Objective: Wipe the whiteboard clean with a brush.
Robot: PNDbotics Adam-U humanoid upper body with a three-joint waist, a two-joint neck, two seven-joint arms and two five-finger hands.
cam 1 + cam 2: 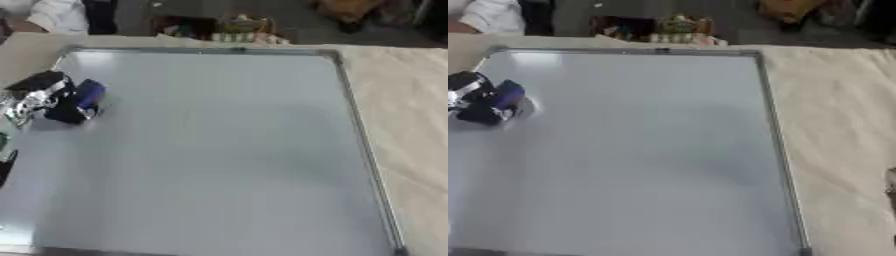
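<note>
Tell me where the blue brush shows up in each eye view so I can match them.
Left eye view: blue brush in the left hand, upper left of the whiteboard.
Right eye view: brush nearer the left edge.
Shared landmark: dark clip on the top frame.

Soft blur, even diffuse light

Left hand (39, 97) and brush (87, 94) blurred

Blue brush (88, 95) on whiteboard's (219, 150) left side, board clean, lying flat
</note>
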